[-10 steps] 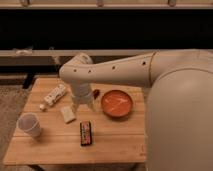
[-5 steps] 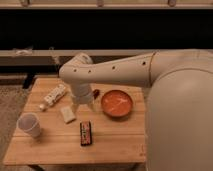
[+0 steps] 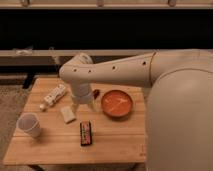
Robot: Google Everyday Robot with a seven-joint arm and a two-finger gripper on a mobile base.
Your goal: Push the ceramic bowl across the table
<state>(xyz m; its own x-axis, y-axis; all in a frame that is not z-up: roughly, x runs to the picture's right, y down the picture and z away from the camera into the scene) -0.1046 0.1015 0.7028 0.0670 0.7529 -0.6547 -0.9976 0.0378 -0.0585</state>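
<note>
The ceramic bowl [image 3: 117, 103] is round, shallow and orange-red with pale marks inside. It sits on the right half of the light wooden table [image 3: 55, 146]. My white arm reaches in from the right and bends down over the table's middle. My gripper [image 3: 84, 105] hangs at the end of the wrist just left of the bowl, close to its left rim. Its open fingers show below the wrist. A small dark red part [image 3: 96, 93] shows between the wrist and the bowl.
A white paper cup [image 3: 29, 125] stands at the front left. A white tube [image 3: 54, 96] lies at the back left. A small white packet [image 3: 67, 114] lies below the gripper and a dark snack bar [image 3: 86, 133] in front. A dark shelf unit stands behind the table.
</note>
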